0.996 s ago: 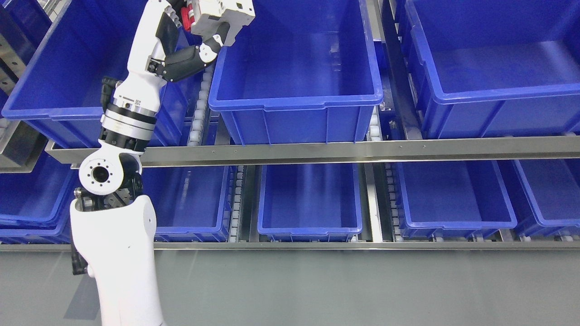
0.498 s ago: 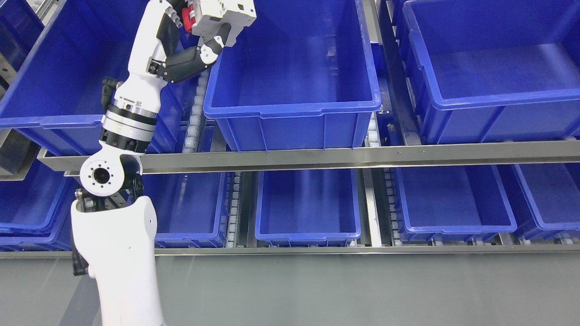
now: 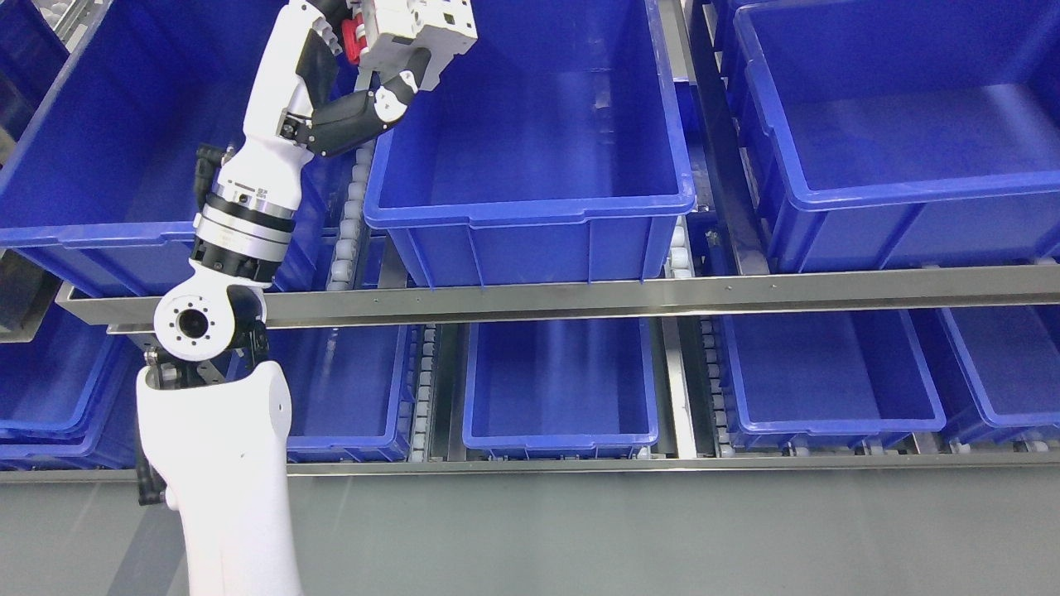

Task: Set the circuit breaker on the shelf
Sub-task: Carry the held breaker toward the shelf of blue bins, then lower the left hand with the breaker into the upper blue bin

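Top edge of the head view cuts off the upper part of the circuit breaker (image 3: 418,29) and most of the left hand (image 3: 377,58), so the fingers on the far side of the part are not visible. Right arm is out of view. Outer bins at both picture edges are cropped.

Left arm enters from the lower left, white forearm rising past the steel rail (image 3: 629,296) of the upper shelf level, wrist bent toward the upper middle. Left hand is closed on the circuit breaker: one dark thumb (image 3: 364,112) with a white band behind its dark tip presses up against the underside of the part; the rest of the grip is probably wrapped over the top, though the crop hides it.

Circuit breaker: off-white body with a red piece (image 3: 351,41) on its left side, next to the white palm. It is held in the air, above the near-left corner region of the upper middle bin (image 3: 530,207), over that bin's left wall. Not touching the bin as far as can be seen.

Upper middle bin is blue, sits on the roller track (image 3: 346,223) of the upper level. A blue upper left bin (image 3: 91,236) lies behind the arm, an upper right bin (image 3: 903,199) to the right. Lower level carries a row of blue bins, including the lower middle bin (image 3: 561,426).
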Available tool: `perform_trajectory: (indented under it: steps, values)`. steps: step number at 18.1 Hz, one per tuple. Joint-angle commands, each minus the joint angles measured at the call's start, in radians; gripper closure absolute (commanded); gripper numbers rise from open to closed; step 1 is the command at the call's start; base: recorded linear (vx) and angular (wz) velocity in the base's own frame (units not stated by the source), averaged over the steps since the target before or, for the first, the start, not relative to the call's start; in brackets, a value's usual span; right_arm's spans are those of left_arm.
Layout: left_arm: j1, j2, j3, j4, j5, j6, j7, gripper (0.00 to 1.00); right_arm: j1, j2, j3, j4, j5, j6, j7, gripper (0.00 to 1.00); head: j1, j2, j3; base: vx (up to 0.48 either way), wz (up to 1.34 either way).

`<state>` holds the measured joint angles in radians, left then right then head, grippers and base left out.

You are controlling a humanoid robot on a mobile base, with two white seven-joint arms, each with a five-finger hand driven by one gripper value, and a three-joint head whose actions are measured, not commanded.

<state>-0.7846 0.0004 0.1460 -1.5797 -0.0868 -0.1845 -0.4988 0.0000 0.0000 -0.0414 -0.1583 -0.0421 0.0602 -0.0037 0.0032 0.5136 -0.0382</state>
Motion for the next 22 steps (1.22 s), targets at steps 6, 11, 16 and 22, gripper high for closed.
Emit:
perform_trajectory:
  steps: [6, 11, 16, 22]
  values:
    - [0.05, 0.017, -0.046, 0.036, -0.102, 0.014, 0.0, 0.88, 0.017, -0.017, 0.0, -0.001, 0.001, -0.013, 0.001, 0.0, 0.0, 0.0, 0.0, 0.032, 0.0]
    - [-0.014, 0.017, -0.04, 0.093, -0.137, 0.043, -0.001, 0.88, 0.017, -0.017, 0.0, 0.0, 0.001, -0.013, 0.001, 0.0, 0.0, 0.0, 0.0, 0.032, 0.0]
    - [-0.198, 0.017, -0.048, 0.272, -0.213, 0.053, -0.004, 0.88, 0.017, -0.017, 0.0, 0.0, -0.001, -0.013, 0.001, 0.0, 0.0, 0.0, 0.0, 0.03, 0.0]
    - [-0.324, 0.085, -0.051, 0.519, -0.307, 0.056, -0.009, 0.88, 0.017, -0.017, 0.0, 0.0, -0.001, -0.013, 0.001, 0.0, 0.0, 0.0, 0.0, 0.034, 0.0]
